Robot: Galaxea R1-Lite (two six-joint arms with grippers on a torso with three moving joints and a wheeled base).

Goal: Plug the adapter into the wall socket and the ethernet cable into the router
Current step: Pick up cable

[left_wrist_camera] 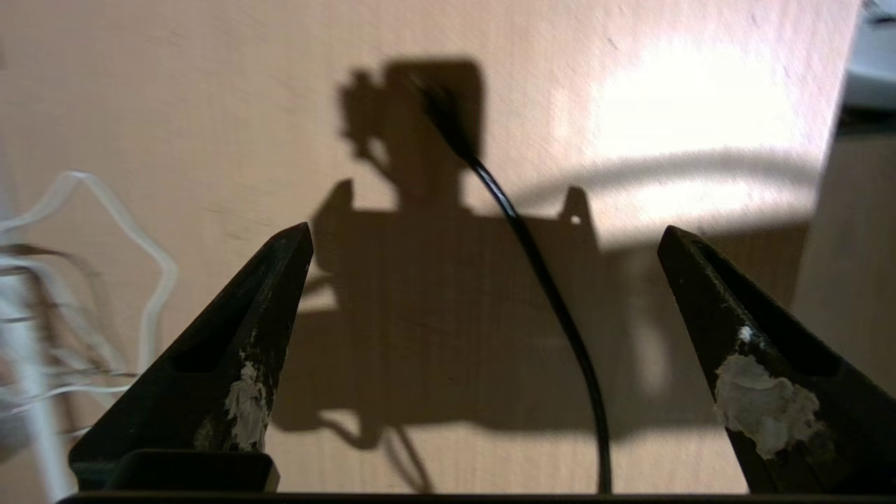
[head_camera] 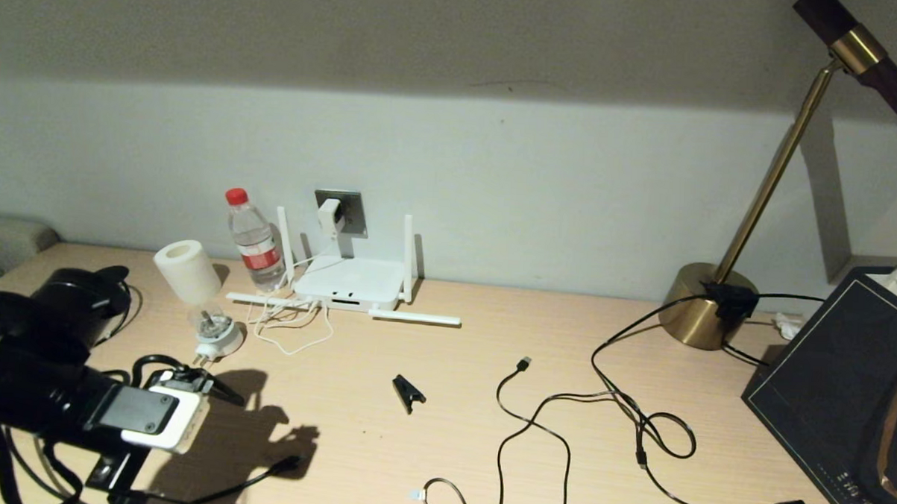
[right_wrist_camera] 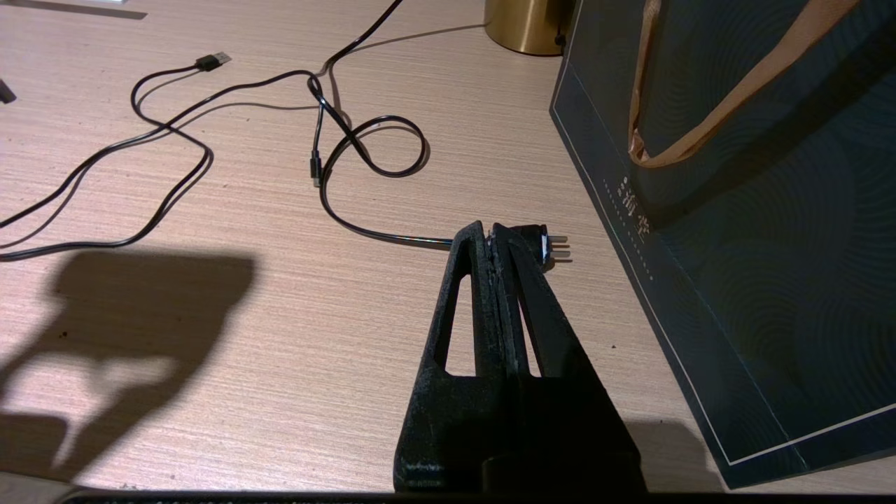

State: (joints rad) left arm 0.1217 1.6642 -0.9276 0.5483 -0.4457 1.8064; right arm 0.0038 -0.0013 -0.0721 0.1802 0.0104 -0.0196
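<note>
The white adapter sits in the dark grey wall socket on the back wall, and its thin white cord loops down onto the desk. Below it lies the white router with its antennas. My left gripper hovers open over the front left of the desk. A black cable that looks like the ethernet cable runs on the wood beneath the gap between its fingers, its tip blurred. My right gripper is shut on nothing, above the lamp plug.
A water bottle, a white roll and a small plug-in device stand left of the router. A black clip, a thin USB cable and the lamp cord lie mid-desk. The brass lamp base and a dark bag are at the right.
</note>
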